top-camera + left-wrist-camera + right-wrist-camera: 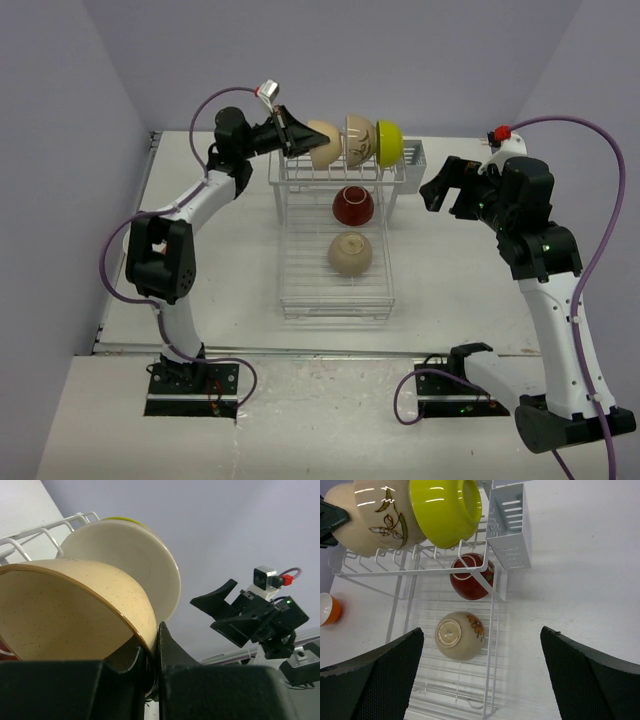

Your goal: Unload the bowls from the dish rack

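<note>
Your left pincer (297,138) pinches the rim of the speckled beige bowl (325,146), first in the dish rack (300,295) raised row. You're mid-unload, so next lift it clear without dragging the cream bowl (358,138) close beyond it. Your right pincer (447,186) hangs spread, right of the rack.

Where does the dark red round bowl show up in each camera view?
Top external: the dark red round bowl sits centre frame, on the flat tray.
Left wrist: just a sliver at the lower left edge, behind the beige bowl.
Right wrist: upper middle, below the raised tines.
Shared landmark: the white wire dish rack, seen in all three.
</note>
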{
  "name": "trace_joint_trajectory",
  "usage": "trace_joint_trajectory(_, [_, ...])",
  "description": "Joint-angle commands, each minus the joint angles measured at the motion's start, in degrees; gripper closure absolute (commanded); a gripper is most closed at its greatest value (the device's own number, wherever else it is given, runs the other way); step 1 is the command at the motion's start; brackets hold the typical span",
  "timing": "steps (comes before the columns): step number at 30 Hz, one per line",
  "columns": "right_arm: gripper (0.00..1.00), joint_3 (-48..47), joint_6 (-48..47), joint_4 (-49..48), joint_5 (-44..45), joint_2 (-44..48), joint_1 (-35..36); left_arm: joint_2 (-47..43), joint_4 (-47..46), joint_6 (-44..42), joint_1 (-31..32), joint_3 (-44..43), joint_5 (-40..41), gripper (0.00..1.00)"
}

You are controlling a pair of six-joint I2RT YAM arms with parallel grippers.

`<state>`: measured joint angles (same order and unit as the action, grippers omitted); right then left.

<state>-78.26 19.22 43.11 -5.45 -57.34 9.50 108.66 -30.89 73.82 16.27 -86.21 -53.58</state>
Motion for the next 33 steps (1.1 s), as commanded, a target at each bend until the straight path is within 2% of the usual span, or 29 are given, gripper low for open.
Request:
trace_joint_trajectory(1, [0.01, 0.5, -1.0, -0.6, 0.2, 0.0, 0.3, -1.4, -15.2, 8.7, -1.1, 0.1, -2.4, 1.00])
trace_joint_trajectory(4, [0.01, 0.7, -1.0, -0.5, 0.2, -0.1, 0.3, -1.3, -20.2, 14.2, -1.3, -0.9, -2.4, 1.00])
trace_joint_trajectory(8, [0.01, 0.7, -1.0, -0.7, 0.0, -0.2, 0.3, -1.5, -19.4, 14.9, -1.4, -4.3, -2.7, 1.00])
trace_joint_trajectory(14, [0.01, 0.5, -1.0, -0.8, -0.1, -0.4, 0.3, -2.9, -17.4, 14.6, -2.2, -8.3, -3.2, 1.00])
trace_joint_trajectory(16, [0.01, 0.4, -0.9, -0.7, -0.1, -0.4, 0.3, -4.9, -13.2, 12.9, -3.8, -9.0, -3.1, 1.00])
trace_joint_trajectory(17, [0.01, 0.5, -0.9, -0.8, -0.3, -0.4, 0.3, -5.7, -11.0, 9.4, -4.7, -10.5, -3.4, 1.00])
trace_joint_trajectory(18, [0.01, 0.5, -0.8, -0.8, -0.3, -0.4, 0.3, -6.4, -7.1, 6.4, -6.9, -11.9, -3.5, 1.00])
trace_joint_trajectory(19, [0.01, 0.6, -0.6, -0.7, -0.5, -0.4, 0.3, -8.4, 1.8, 0.6, -8.3, -12.6, -2.8, 1.00])
trace_joint_trajectory(21, [0.01, 0.7, -0.5, -0.8, -1.0, -0.4, 0.3, -10.1, 6.7, -3.6, -13.5, -13.2, -2.4, 1.00])
trace_joint_trajectory(23, [0.01, 0.8, -0.3, -0.9, -1.1, -0.4, 0.3, -12.9, 17.6, -13.0, -16.3, -14.6, 0.0, 1.00])
trace_joint_trajectory(24, [0.01, 0.9, -0.2, -1.0, -1.5, -0.4, 0.3, -13.4, 24.7, -18.1, -19.8, -16.8, 2.0, 1.00])
trace_joint_trajectory(25, [0.01, 0.8, -0.1, -1.0, -1.8, -0.5, 0.3, -14.2, 38.9, -23.0, -21.0, -18.6, 7.1, 1.00])
trace_joint_trajectory(26, [0.01, 0.7, 0.1, -0.9, -2.0, -0.8, 0.3, -14.8, 42.9, -28.8, -22.1, -19.9, 9.5, 1.00])
trace_joint_trajectory(29, [0.01, 0.4, 0.5, -1.1, -2.8, -1.1, 0.3, -15.6, 56.0, -35.5, -25.1, -20.1, 20.2, 1.00])
trace_joint_trajectory(30, [0.01, 0.4, 0.6, -1.2, -3.2, -1.3, 0.3, -14.5, 65.1, -39.2, -25.1, -21.0, 29.5, 1.00])
trace_joint_trajectory(32, [0.01, 0.4, 0.9, -1.5, -3.8, -1.5, 0.3, -14.2, 71.1, -41.5, -24.9, -19.4, 37.6, 1.00])
trace_joint_trajectory(33, [0.01, 0.4, 1.2, -1.7, -4.2, -1.5, 0.3, -14.6, 75.0, -41.7, -24.9, -17.7, 46.0, 1.00])
